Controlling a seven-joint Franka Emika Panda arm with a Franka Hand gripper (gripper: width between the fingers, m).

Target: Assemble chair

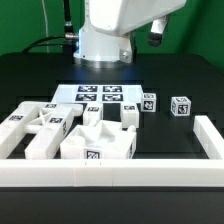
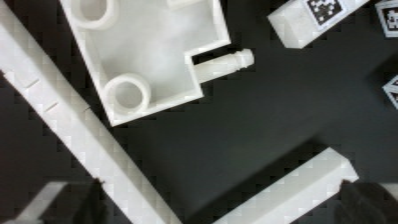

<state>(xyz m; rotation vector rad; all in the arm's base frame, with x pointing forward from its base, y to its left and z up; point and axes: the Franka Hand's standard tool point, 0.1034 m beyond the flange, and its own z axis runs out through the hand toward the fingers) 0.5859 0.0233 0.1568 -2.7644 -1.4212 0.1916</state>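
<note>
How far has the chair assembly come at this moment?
Done: nothing looks joined yet; the white pieces lie loose between the marker board and the border rail. In hand: nothing; the gripper is open and empty, near the slab with a round hole. Left: seemingly every joint of the chair.

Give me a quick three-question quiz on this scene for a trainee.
1. True or false: the gripper is holding a chair part.
2. How many small tagged blocks sit alone at the exterior view's right of the marker board? A one, B two, C four.
3. Fill in: in the wrist view, the flat white slab has a round ____ near one corner.
Key: 1 false; 2 B; 3 hole.
</note>
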